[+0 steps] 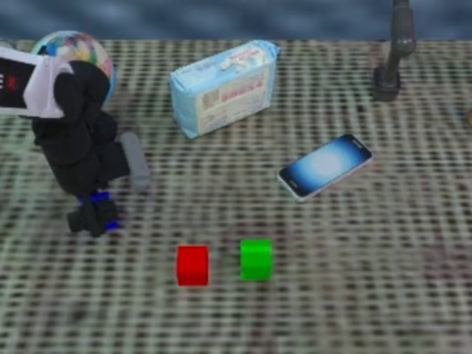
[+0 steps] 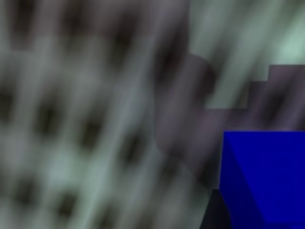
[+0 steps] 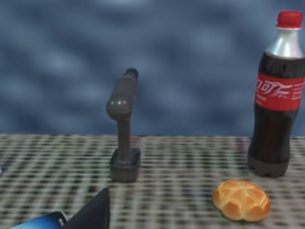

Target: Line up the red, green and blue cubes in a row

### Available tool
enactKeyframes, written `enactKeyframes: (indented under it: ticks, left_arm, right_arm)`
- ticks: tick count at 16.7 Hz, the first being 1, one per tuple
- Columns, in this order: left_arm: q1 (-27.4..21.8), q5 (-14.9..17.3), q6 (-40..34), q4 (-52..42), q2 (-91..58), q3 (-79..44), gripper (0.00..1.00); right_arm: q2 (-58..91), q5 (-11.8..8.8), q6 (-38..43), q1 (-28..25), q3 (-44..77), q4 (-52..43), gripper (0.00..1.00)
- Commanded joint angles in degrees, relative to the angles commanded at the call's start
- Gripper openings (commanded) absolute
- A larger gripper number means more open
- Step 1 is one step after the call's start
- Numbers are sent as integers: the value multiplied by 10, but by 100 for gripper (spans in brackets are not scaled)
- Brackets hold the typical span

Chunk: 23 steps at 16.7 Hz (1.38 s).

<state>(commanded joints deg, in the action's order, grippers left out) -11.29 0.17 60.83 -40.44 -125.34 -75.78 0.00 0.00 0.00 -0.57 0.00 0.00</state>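
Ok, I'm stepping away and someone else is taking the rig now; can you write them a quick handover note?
Left gripper: at the table's left, shut on the blue cube, which barely peeks out between its fingers in the top view.
Right arm: not in the top view, parked.
Red cube and green cube: side by side near the front, a small gap between them.
Done: red and green in line.
Left: set blue in that row.

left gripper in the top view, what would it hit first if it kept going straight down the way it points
Probably only the woven table mat: the left gripper points down, shut on the small deep blue matte cube, with nothing else visible below; its height is unclear.
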Motion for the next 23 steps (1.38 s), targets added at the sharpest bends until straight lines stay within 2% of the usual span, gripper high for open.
enactKeyframes:
  ticks: [5, 11, 17, 20, 23]
  left_arm:
    - [-2, 9, -8, -33, 29, -9, 0]
    - [9, 8, -12, -149, 83, -66, 0]
    - [6, 8, -11, -160, 89, -74, 0]
    - [-33, 8, -30, -180, 63, -113, 0]
    - [-124, 8, -73, -218, 15, -195, 0]
  right_arm:
    - [0, 0, 0, 0, 0, 0, 100]
    - [0, 0, 0, 0, 0, 0, 100]
    - [0, 0, 0, 0, 0, 0, 100]
    - [0, 0, 0, 0, 0, 0, 100]
    - [0, 0, 0, 0, 0, 0, 100]
